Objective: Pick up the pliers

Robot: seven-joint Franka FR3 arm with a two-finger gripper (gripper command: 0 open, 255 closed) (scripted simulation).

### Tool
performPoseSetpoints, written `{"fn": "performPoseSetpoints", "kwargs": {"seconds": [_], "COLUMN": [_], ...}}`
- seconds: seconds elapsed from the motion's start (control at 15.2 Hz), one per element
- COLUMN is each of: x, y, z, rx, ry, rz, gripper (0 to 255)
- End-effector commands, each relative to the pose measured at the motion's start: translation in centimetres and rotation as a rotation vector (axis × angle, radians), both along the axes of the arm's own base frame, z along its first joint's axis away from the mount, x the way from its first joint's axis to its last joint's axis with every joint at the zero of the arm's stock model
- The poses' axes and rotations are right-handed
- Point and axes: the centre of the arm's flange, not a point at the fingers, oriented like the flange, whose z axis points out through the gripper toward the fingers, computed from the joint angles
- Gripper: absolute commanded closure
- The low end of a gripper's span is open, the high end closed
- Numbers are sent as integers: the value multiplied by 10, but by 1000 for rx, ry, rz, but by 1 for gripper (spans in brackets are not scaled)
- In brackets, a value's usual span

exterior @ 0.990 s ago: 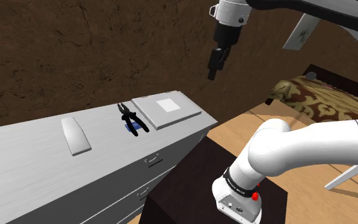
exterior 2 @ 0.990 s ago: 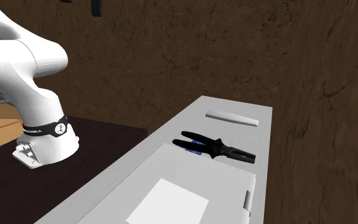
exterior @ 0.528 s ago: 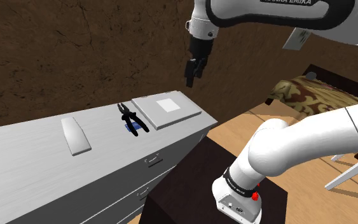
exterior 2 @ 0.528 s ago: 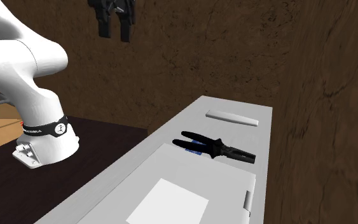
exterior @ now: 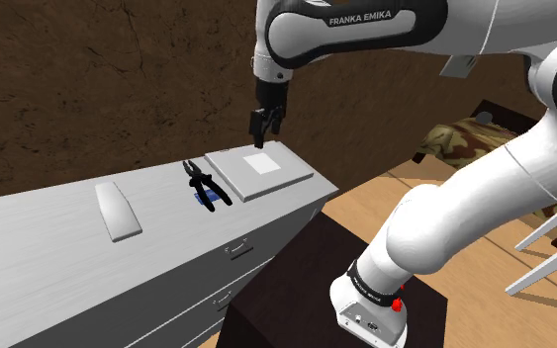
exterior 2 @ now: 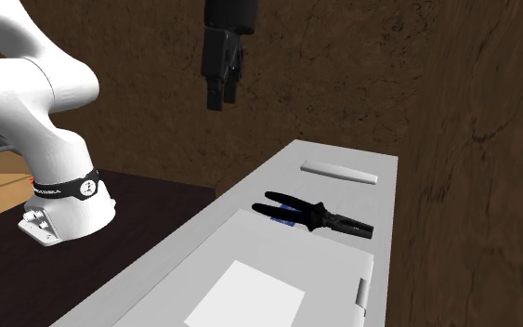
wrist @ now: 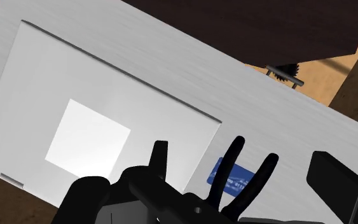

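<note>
The black pliers are lying on a blue card on top of the grey cabinet. Their nose is pointing toward the cabinet's wall-side edge, just beside a flat grey box. The gripper is hovering well above that box, fingers standing apart, holding nothing.

"FRANKA EMIKA" stands in light capitals on a black panel of the arm's upper link. The black band at the arm's base carries small white lettering, illegible. The blue card bears white print, unreadable.
</note>
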Motion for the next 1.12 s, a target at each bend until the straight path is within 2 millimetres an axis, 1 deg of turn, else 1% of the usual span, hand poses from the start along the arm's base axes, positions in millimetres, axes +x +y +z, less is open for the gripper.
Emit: {"fn": "performPoseSetpoints", "kwargs": {"seconds": [0.0, 1.06], "x": [21, 169], "y": [1, 43], "z": [-20, -174], "rx": [9, 78], "ry": [8, 80], "rz": [3, 31], "gripper": [0, 0]}}
